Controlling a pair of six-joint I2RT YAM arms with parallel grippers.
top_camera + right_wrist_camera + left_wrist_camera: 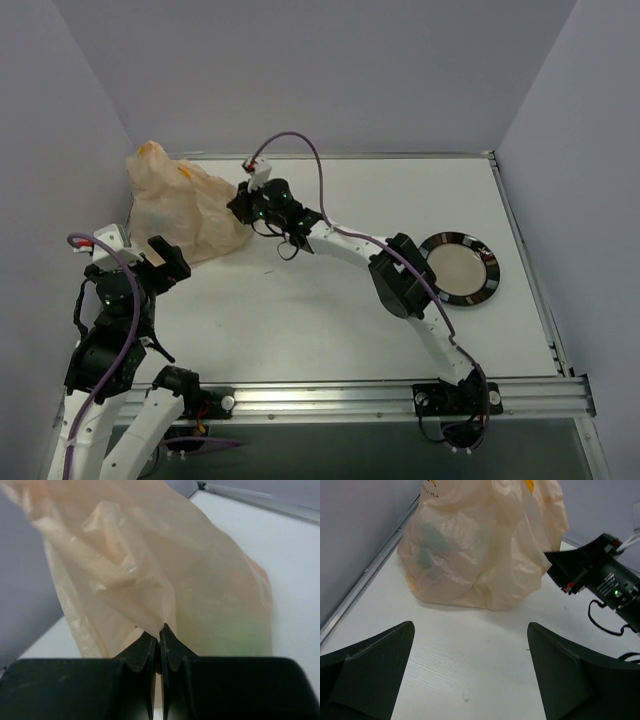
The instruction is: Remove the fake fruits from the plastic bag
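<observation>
The peach-orange plastic bag (185, 205) sits at the back left of the table, bulging and closed over its contents. It also shows in the left wrist view (480, 545) and the right wrist view (150, 570). The fake fruits are only dim shapes through the film: a green one (429, 547) and a yellow-green glow (230, 630). My right gripper (240, 200) is shut on a fold of the bag's right side, jaws pinched together (160, 630). My left gripper (165, 262) is open and empty, just in front of the bag, fingers wide apart (470, 640).
A dark round plate (458, 268) lies at the right of the table. The left wall and a metal table edge (365, 575) run close beside the bag. The right arm's body (605, 580) reaches in from the right of the left gripper.
</observation>
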